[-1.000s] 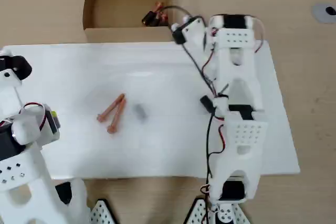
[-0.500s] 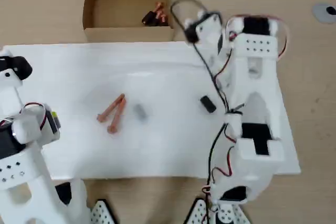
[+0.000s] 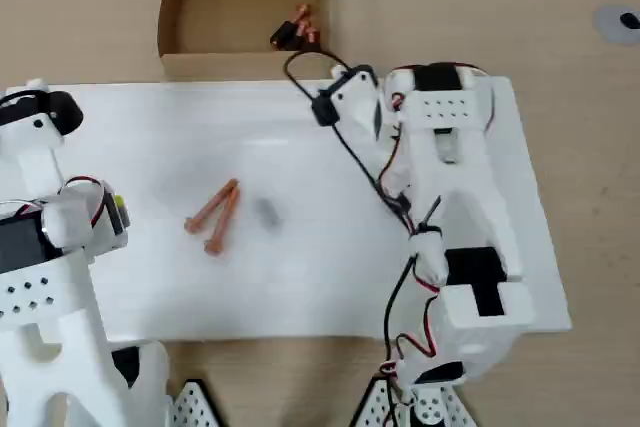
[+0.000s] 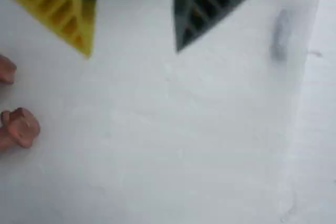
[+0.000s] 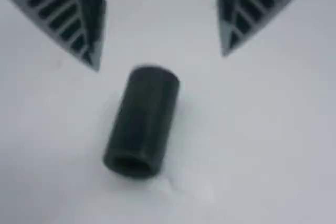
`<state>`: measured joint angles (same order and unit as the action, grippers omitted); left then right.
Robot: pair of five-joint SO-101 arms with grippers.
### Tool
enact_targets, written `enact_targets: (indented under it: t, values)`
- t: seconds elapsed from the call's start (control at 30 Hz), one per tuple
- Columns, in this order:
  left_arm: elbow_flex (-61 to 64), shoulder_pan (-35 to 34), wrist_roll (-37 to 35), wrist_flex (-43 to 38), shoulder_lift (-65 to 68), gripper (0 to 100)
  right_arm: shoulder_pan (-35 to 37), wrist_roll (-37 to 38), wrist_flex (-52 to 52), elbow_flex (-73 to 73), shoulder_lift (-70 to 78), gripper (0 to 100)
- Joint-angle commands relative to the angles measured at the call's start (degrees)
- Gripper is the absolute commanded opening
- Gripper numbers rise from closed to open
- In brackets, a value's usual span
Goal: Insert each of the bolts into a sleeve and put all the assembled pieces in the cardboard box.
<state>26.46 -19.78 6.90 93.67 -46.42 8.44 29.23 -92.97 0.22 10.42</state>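
Dark hollow cylindrical sleeve (image 5: 142, 121) on smooth white sheet (image 5: 262, 156)

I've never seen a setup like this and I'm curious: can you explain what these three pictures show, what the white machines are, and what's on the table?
These are two white robot arms, the left arm and the right arm, standing side by side at a wooden table. The high picture comes from a fixed camera looking down. The other two come from a small camera on each arm's wrist, looking past its hand.

Two copper-coloured bolts lie on a white sheet. The left hand hangs open near their heads and holds nothing. The right hand is also open and empty, with a short black cylindrical sleeve lying on its side close in front of it.

At the far edge, the open brown cardboard box holds finished pieces: copper bolts in dark sleeves.
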Motion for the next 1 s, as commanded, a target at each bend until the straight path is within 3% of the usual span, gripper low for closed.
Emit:
enact_targets:
  t: [0.0,0.97]
  values:
    - [-0.26,0.53,-0.09,-0.35,0.04,11,0.84,-1.93,2.90,0.04,1.71,18.5]
    - [-2.29,0.35,2.37,-0.26,-0.04,11,-4.26,0.09,7.91,-0.31,17.63,18.1]
